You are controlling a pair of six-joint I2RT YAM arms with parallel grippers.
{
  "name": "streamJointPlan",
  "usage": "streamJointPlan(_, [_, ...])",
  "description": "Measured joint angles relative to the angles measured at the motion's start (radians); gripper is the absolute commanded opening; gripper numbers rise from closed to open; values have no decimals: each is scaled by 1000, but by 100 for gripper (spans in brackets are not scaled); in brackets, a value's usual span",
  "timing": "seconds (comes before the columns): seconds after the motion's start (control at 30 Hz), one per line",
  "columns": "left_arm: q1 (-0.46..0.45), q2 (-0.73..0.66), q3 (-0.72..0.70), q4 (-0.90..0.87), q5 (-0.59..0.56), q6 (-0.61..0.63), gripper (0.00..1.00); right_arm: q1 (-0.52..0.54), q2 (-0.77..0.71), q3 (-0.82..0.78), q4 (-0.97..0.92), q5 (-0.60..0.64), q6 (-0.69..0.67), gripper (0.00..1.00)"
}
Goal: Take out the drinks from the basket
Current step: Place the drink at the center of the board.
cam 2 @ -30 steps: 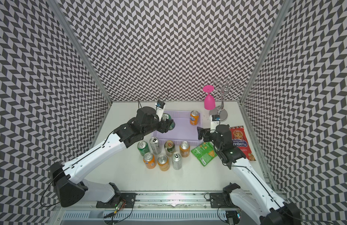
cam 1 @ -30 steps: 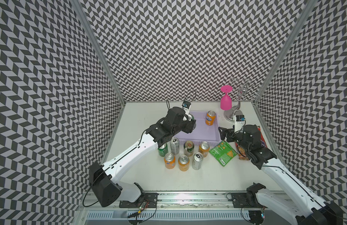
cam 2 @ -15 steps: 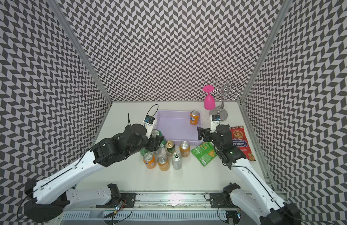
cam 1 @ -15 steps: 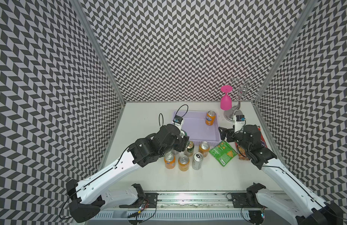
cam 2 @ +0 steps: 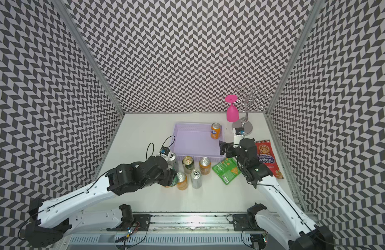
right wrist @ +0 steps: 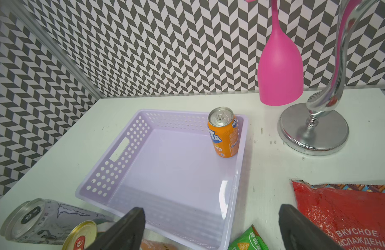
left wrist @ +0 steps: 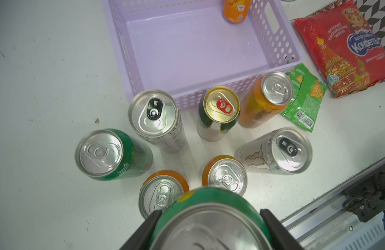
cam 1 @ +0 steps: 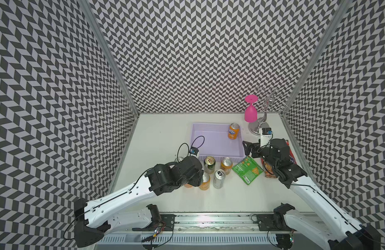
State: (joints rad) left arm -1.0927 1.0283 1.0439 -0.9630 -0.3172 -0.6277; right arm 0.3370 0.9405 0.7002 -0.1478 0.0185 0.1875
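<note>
The left pincer [left wrist: 210,213] is clamped on a green can [left wrist: 209,201], with 1 black finger pressed against each side just below its silver top; in the left wrist view this can hangs at the near edge of the group of drinks, and its base is clear of the table [cam 1: 165,134]; in both top views the arm's wrist hides most of it.

7 more drinks stand upright on the table, outside the basket [cam 1: 215,147] and just in front of its near wall: a silver-grey can [left wrist: 154,116]; a Sprite can [left wrist: 105,151]; a gold-topped can [left wrist: 219,110]; a tall orange can [left wrist: 267,97]; a second silver-grey can [left wrist: 289,149]; a short orange can [left wrist: 226,175]; and another orange can [left wrist: 159,192] right beside the held one.

Inside the basket stands 1 drink, an orange Fanta can [cam 1: 233,131], upright in the far right corner, close against the perforated wall.

The right pincer [right wrist: 211,210] is spread wide with nothing between its fingers; it hangs over the basket's near right corner.

A green snack bag [cam 1: 248,171] lies flat just beside that corner; a red snack bag [cam 2: 266,158] lies further right, partly under the right arm; a pink goblet [cam 1: 250,112] hangs upside down on a chrome stand [right wrist: 312,129] behind the basket's right side.
</note>
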Motion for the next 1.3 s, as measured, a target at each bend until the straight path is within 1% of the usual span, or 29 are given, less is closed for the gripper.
streamJointPlan(0.2, [-42,-19,-12,-13,-8,-67,54,0,0,0,0,5,0,100])
streamJointPlan(0.47, [-76,-25,-24,-65,-16,-116,54,0,0,0,0,8,-3,100])
streamJointPlan(0.63, [-79,-87,-41,-61,-19,-137,54,0,0,0,0,11,-3,100])
streamJointPlan(0.73, [-82,-126,-88,-48,-18,-156,54,0,0,0,0,11,-3,100])
streamJointPlan(0.83, [-100,-135,-144,-39,-19,-177,53,0,0,0,0,11,-3,100])
streamJointPlan(1.03, [-166,-135,-239,3,-44,-228,52,0,0,0,1,11,-3,100])
streamJointPlan(1.2, [-232,-109,-290,58,-97,-266,53,0,0,0,6,11,-3,100])
streamJointPlan(1.3, [-250,-77,-319,93,-117,-277,53,0,0,0,13,12,-3,100])
